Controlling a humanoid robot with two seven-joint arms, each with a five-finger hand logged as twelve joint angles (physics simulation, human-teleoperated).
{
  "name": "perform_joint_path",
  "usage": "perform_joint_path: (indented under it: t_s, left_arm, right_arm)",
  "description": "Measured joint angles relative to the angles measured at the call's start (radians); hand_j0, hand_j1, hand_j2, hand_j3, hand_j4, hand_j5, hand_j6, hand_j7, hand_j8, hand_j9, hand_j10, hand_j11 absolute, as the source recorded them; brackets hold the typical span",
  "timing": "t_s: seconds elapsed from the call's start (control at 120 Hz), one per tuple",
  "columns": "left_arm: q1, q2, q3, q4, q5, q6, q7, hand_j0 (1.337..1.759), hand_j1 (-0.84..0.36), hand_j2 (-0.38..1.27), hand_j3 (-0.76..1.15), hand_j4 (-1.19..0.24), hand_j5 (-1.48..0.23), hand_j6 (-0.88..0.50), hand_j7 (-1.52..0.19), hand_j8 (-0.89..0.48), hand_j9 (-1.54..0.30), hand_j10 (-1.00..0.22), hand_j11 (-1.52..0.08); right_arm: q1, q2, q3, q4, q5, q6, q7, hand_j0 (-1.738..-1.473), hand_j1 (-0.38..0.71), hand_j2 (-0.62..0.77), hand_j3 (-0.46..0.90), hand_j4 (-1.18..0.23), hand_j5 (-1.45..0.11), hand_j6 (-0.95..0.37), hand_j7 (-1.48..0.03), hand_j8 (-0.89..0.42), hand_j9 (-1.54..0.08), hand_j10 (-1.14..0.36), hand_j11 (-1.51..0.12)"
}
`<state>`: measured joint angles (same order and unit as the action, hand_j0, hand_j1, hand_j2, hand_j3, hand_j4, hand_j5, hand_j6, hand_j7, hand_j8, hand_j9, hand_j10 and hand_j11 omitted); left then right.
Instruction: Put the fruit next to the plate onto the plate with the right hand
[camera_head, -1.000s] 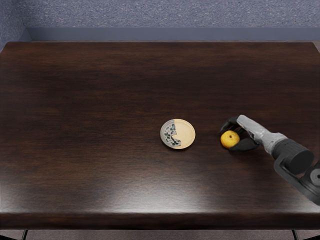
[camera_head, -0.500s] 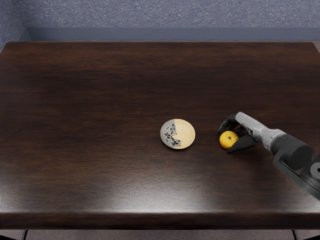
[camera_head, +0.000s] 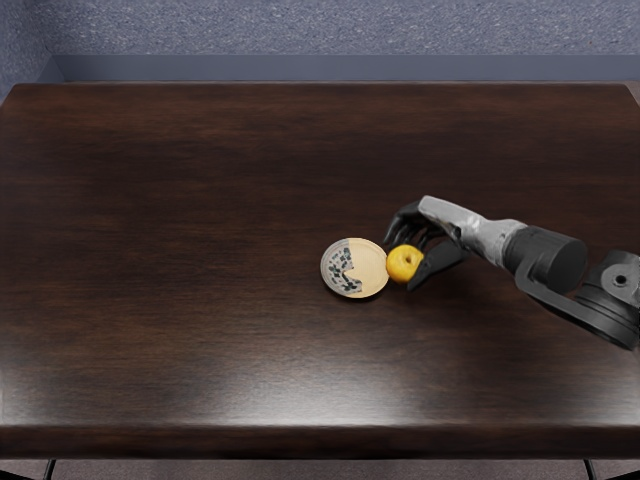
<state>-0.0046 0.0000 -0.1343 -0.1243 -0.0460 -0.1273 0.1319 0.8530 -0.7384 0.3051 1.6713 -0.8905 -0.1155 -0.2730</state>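
A small yellow-orange fruit (camera_head: 404, 262) sits in the grasp of my right hand (camera_head: 414, 249), whose dark fingers curl around it from above and from the right. The hand's grey wrist and arm (camera_head: 530, 262) come in from the right edge. The fruit hangs just past the right rim of a small cream plate (camera_head: 366, 270) with a blue-grey pattern on its left half. Whether the fruit touches the plate rim I cannot tell. The left arm is out of view.
The dark wooden table (camera_head: 200, 200) fills the view, with its front edge near the bottom and a blue-grey wall behind it.
My right hand has carried the fruit to the left and slightly up, from well right of the plate to the plate's right rim. The plate has not moved.
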Motion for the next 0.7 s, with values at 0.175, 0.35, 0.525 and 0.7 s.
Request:
perform_joint_path:
  t_s: [0.175, 0.35, 0.525, 0.7]
  left_arm:
    - [0.0, 0.0, 0.0, 0.0, 0.0, 0.0, 0.0, 1.658, 0.35, 0.0, 0.0, 0.0, 0.0, 0.0, 0.0, 0.0, 0.0, 0.0, 0.0]
    - [0.0, 0.0, 0.0, 0.0, 0.0, 0.0, 0.0, 1.658, 0.35, 0.0, 0.0, 0.0, 0.0, 0.0, 0.0, 0.0, 0.0, 0.0, 0.0]
    - [0.0, 0.0, 0.0, 0.0, 0.0, 0.0, 0.0, 1.658, 0.35, 0.0, 0.0, 0.0, 0.0, 0.0, 0.0, 0.0, 0.0, 0.0, 0.0]
    - [0.0, 0.0, 0.0, 0.0, 0.0, 0.0, 0.0, 1.658, 0.35, 0.0, 0.0, 0.0, 0.0, 0.0, 0.0, 0.0, 0.0, 0.0, 0.0]
  right_arm:
    - [0.053, 0.091, -0.001, -0.047, 0.02, 0.029, -0.001, -1.658, 0.3, 0.51, 0.0, -0.66, -0.91, -0.58, -0.88, -0.47, -0.89, -0.66, -0.89]
    - [0.068, 0.175, -0.005, -0.111, 0.012, 0.033, -0.001, -1.658, 0.33, 0.52, 0.0, -0.66, -0.91, -0.54, -0.88, -0.44, -0.9, -0.64, -0.9]
    - [0.059, 0.227, -0.016, -0.166, -0.008, 0.028, 0.001, -1.658, 0.32, 0.51, 0.0, -0.66, -0.91, -0.54, -0.88, -0.44, -0.9, -0.64, -0.9]
    - [0.049, 0.25, -0.018, -0.196, -0.025, 0.026, 0.002, -1.658, 0.31, 0.5, 0.0, -0.67, -0.9, -0.54, -0.88, -0.45, -0.9, -0.65, -0.91]
